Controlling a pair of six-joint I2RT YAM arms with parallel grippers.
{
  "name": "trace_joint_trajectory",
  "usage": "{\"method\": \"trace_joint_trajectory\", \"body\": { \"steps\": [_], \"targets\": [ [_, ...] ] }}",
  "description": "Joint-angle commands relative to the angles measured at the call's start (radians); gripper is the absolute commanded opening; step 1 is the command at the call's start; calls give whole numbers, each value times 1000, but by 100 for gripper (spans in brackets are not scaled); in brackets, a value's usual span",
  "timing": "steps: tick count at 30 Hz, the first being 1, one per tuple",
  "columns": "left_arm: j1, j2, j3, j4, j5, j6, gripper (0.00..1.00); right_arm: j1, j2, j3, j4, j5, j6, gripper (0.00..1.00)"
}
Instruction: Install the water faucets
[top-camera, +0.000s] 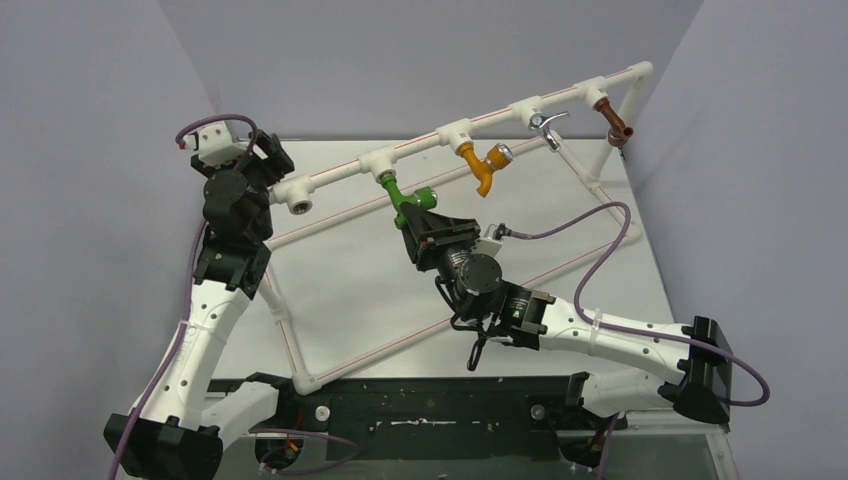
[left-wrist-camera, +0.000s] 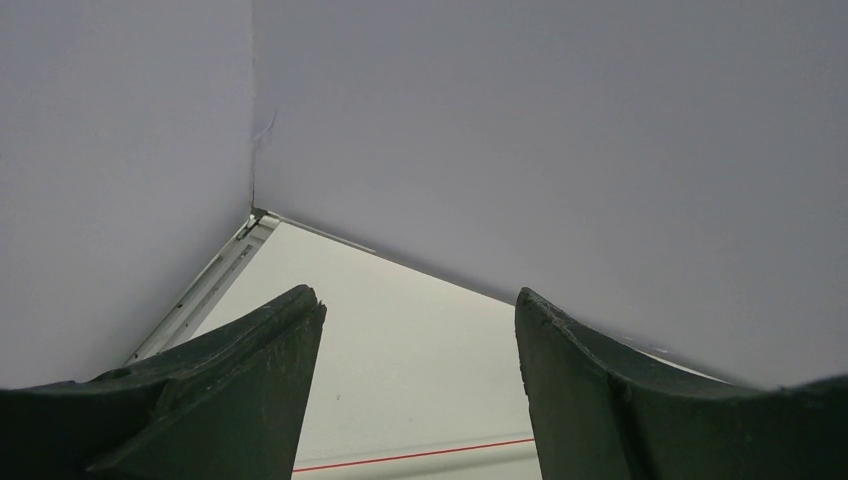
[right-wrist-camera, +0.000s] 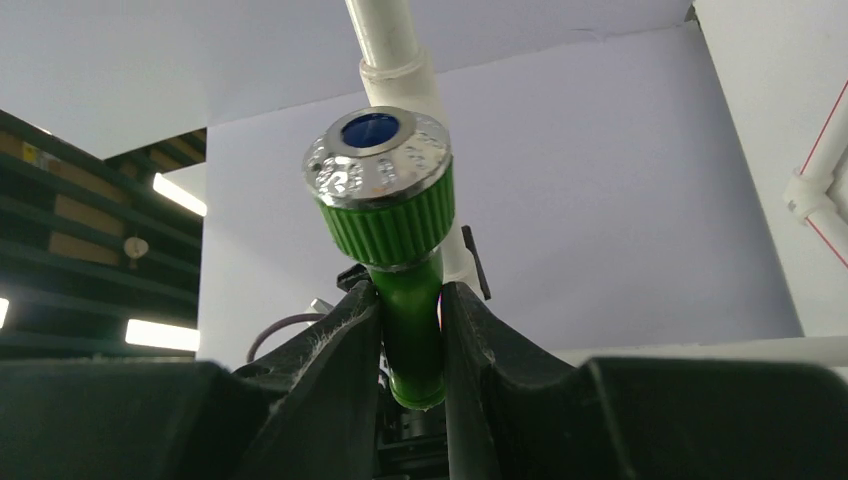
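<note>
For threading into the tee (top-camera: 381, 161), the green faucet (right-wrist-camera: 395, 238) is clamped by right fingers (right-wrist-camera: 335, 385); left fingers (left-wrist-camera: 240, 390) are spread wide.

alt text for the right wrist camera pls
The right gripper is shut on the body of a bright green faucet, whose ribbed knob has a silver cap with a blue centre. A white pipe rises behind it against a pale wall.

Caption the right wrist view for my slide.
Right gripper clamped on the green faucet, white pipe behind.
</note>
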Motion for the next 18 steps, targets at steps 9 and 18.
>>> {"method": "trace_joint_trajectory", "body": {
  "steps": [9, 18],
  "targets": [
    [-11, -41, -78, -308, 128, 32, 68, -86, 47, -78, 38, 117, 226, 0],
    [-6, -41, -79, -306, 136, 29, 68, -84, 27, -107, 62, 129, 255, 0]
  ]
}}
